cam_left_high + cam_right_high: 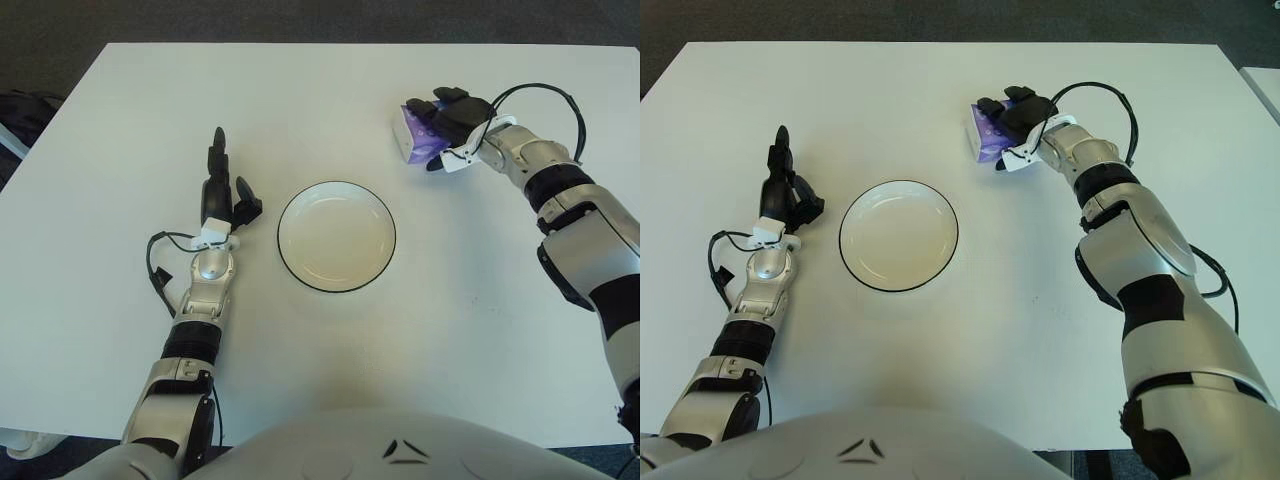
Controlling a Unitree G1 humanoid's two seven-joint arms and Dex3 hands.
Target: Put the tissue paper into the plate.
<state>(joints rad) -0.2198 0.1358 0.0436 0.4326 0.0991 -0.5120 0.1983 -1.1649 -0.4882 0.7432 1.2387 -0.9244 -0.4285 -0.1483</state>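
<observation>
On the white table, the right hand is open at the small purple tissue pack, far right of the black-rimmed white plate; the left hand, fingers extended, shows beside the plate's left.

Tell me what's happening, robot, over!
Right hand open at tissue pack, far right of plate. Left hand open, left of plate. Plate empty, path clear.

White table; on it, white plate w/ dark rim near centre, purple tissue pack well apart, far right.
</observation>
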